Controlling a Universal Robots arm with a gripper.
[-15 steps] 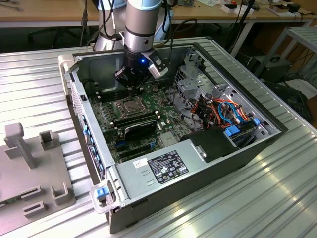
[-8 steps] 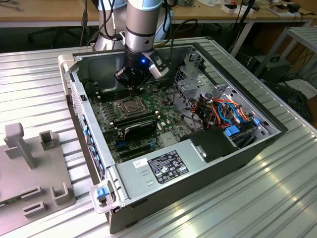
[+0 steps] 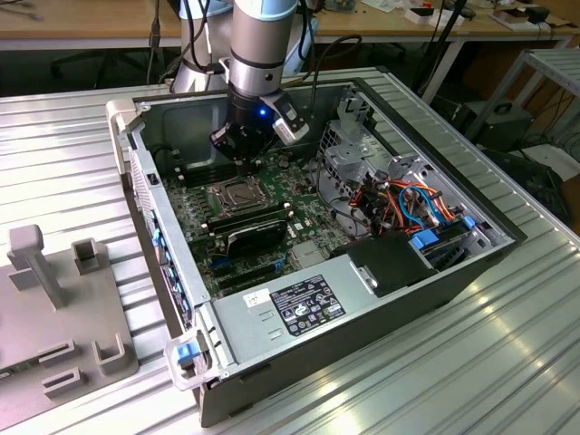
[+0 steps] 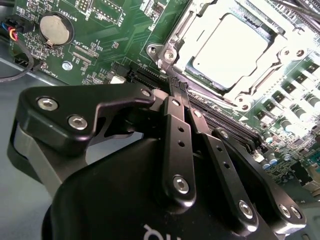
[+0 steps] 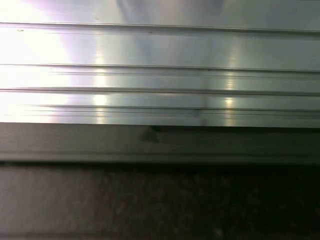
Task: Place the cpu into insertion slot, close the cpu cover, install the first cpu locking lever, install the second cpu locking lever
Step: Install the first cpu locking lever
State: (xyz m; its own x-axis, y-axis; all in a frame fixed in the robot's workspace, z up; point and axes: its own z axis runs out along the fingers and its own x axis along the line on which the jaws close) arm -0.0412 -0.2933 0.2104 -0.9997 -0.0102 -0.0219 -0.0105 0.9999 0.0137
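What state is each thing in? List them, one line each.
cpu: seated in the insertion slot.
cpu cover: down over the cpu.
gripper: shut, tips beside the cover's corner.
computer case: open, motherboard exposed.

Silver-grey arm (image 3: 258,50), black gripper (image 4: 178,86) with silver screws.

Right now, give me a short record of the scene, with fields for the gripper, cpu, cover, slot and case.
gripper: shut, tips beside a corner of the slot
cpu: lying flat in the slot
cover: down, framing the cpu
slot: on the motherboard, below the gripper
levers: cannot tell
case: open, on the ribbed metal table
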